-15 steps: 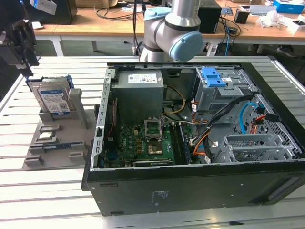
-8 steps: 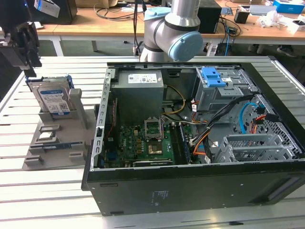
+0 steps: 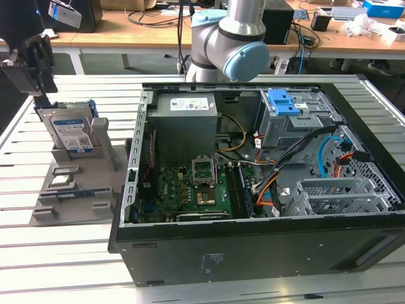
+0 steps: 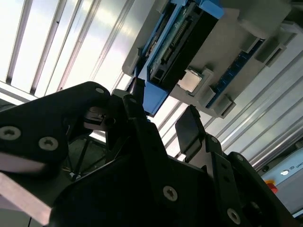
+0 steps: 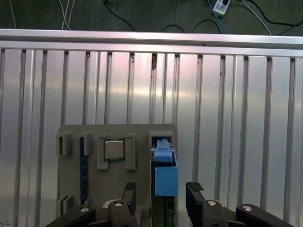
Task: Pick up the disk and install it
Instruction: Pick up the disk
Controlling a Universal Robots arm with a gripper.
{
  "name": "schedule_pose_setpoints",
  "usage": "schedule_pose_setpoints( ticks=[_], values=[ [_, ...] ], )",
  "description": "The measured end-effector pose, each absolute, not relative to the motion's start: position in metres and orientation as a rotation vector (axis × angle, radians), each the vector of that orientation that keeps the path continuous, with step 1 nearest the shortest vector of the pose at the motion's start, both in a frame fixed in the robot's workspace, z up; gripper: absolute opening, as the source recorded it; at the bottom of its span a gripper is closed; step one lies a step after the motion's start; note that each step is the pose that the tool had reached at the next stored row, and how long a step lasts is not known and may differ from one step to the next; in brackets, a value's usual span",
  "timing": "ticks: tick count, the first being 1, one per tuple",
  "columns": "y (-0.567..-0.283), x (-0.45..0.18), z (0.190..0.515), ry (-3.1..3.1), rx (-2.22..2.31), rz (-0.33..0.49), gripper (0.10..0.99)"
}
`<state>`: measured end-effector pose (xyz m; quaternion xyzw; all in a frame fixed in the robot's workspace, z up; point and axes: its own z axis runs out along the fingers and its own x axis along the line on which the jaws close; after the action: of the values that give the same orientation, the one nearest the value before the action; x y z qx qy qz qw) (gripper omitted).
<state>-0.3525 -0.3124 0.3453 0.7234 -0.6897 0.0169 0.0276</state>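
The disk (image 3: 71,132) stands on edge in a slot of the grey parts fixture (image 3: 79,190), its blue-and-white label turned toward the exterior camera and blue plastic rails along its edges. I judge it a stiff, metal-bodied slab, dense for its size, with smooth faces that could slide in a light pinch. It is also shock-sensitive, so I would not want it knocked against the slot walls. The rails look like thin plastic that would flex, and the connector edge seen in the second wrist view is no place for fingers. The sound hold, as I read it, is across the 2 broad faces near the upper edge and centred, so the disk hangs straight.

The gripper (image 5: 161,191) hovers directly above the fixture. Its 2 dark fingers (image 5: 194,193) are spread apart, with the disk's blue upper edge between them. I see no contact, so the disk is not yet gripped.

In another pocket of the fixture lies a small square silver chip (image 5: 114,149). The fixture rests on a slatted aluminium table (image 3: 25,253). Just beside the fixture, on the exterior view's right, stands the opened computer case (image 3: 253,250), with a blue caddy (image 3: 283,101) in its bay on the side far from the fixture.
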Motion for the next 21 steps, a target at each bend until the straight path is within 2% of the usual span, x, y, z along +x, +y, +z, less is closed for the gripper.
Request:
schedule_pose_setpoints(
  ticks=[9,13,21],
  values=[
    [-0.312,-0.351,0.337,-2.124,2.227,0.064,0.541],
    [-0.312,-0.351,0.322,-2.122,2.225,0.068,0.541],
    [-0.312,-0.351,0.306,-2.142,2.247,0.037,0.541]
  ],
)
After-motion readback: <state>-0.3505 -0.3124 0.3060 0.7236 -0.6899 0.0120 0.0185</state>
